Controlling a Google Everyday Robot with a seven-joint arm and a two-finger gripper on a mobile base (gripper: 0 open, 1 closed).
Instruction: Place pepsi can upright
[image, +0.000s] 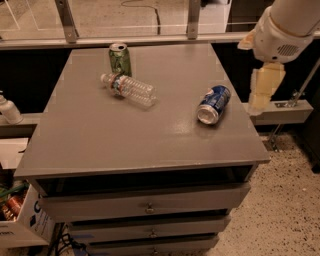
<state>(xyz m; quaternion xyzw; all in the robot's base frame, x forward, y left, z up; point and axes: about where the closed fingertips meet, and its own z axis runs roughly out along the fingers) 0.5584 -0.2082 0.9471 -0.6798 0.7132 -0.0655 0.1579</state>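
Pepsi can (214, 104): on its side, near the table's (125, 135) right edge.
Green can (120, 59): upright, beside the lying clear bottle (129, 89).
Gripper (263, 89): right of the table, holding nothing visible; grip open.

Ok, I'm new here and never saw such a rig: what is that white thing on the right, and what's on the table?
One camera looks down on a grey cabinet top with drawers below. The white shape at upper right is the robot's arm; the cream piece hanging from it is its gripper, beside the top's right edge, touching nothing. On the top: a blue pepsi can lying on its side near the right edge, a clear plastic bottle lying down, and a green can standing upright behind it.
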